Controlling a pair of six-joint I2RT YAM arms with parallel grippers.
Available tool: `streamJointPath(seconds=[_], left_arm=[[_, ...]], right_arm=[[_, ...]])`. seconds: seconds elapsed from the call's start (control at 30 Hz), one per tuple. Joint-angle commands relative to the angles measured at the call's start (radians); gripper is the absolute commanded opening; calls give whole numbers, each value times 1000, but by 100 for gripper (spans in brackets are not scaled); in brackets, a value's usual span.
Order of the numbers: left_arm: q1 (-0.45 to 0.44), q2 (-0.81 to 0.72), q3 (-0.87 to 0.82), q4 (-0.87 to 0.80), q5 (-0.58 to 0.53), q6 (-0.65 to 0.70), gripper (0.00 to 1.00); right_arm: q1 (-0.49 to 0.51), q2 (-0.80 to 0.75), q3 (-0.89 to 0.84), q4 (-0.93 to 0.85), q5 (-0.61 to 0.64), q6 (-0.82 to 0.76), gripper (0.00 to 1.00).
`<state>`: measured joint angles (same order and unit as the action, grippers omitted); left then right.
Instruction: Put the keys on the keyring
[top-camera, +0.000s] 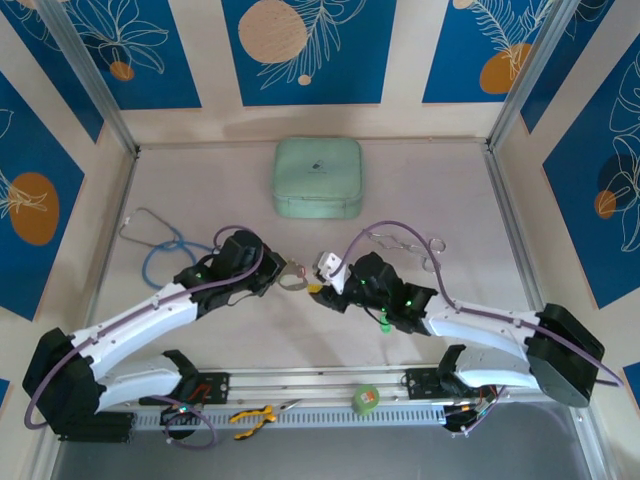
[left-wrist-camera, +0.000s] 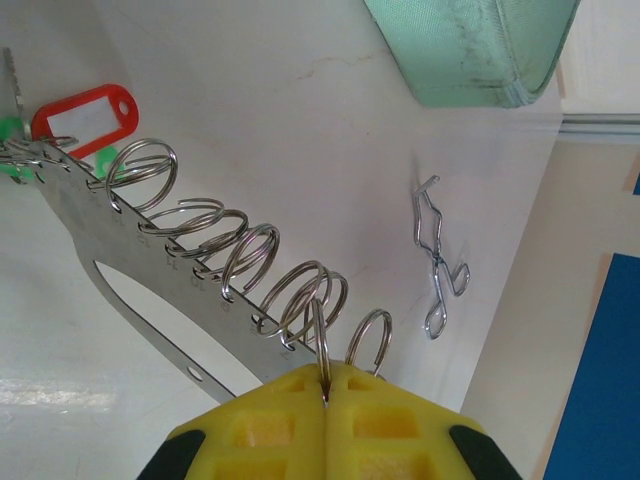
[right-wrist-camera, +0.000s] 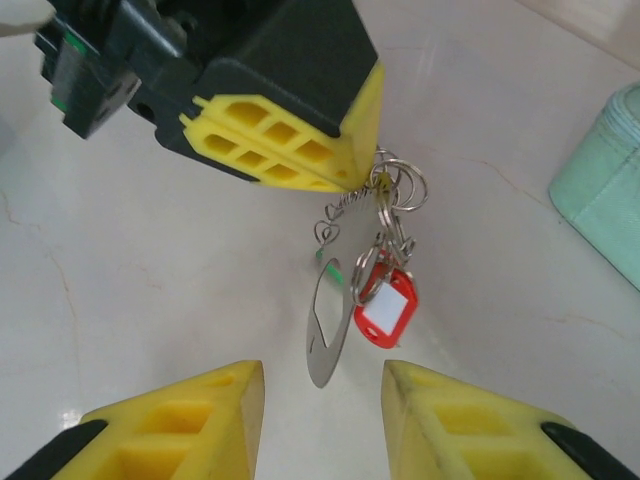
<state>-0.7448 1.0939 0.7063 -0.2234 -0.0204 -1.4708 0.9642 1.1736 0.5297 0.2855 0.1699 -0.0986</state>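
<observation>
The keyring is a flat silvery oval plate (right-wrist-camera: 322, 360) with a row of split rings (left-wrist-camera: 250, 255) along its edge (left-wrist-camera: 150, 262). My left gripper (left-wrist-camera: 325, 372) is shut on one of those rings, and the bunch hangs from it above the table (top-camera: 293, 281). A red tag (right-wrist-camera: 388, 305) and a green tag (left-wrist-camera: 10, 130) hang from the rings; I cannot make out the keys' blades. My right gripper (right-wrist-camera: 322, 368) faces the bunch from the right (top-camera: 318, 287). Its jaws are open, and the plate's lower tip hangs between the fingertips, touching neither.
A mint-green zip case (top-camera: 318, 178) lies at the back centre. A blue-tubed stethoscope (top-camera: 150, 245) is at the left, a wire clamp (top-camera: 400, 240) behind the right arm. A small green tag (top-camera: 383, 322) lies by the right arm. A green tape roll (top-camera: 366, 399) and pliers (top-camera: 255, 415) sit on the front rail.
</observation>
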Motion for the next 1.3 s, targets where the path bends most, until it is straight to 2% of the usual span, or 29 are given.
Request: streamJointPath(seconds=[0.0,0.53,0.8,1.27], left_arm=[[-14,-24,-16,20,-38,-36,0],[-20,-48,-37,25,-58,-41,0],[-24,-56,-42,24,-62,-44,0],[-29,-62,-53,31,-69,-50,0]], right_arm=[[16,45,-5,144,80,-13,34],[14,179,40,249,45,-5,34],[15,196,44,297,45,-10,31],[16,212,55,309,31,-13,8]])
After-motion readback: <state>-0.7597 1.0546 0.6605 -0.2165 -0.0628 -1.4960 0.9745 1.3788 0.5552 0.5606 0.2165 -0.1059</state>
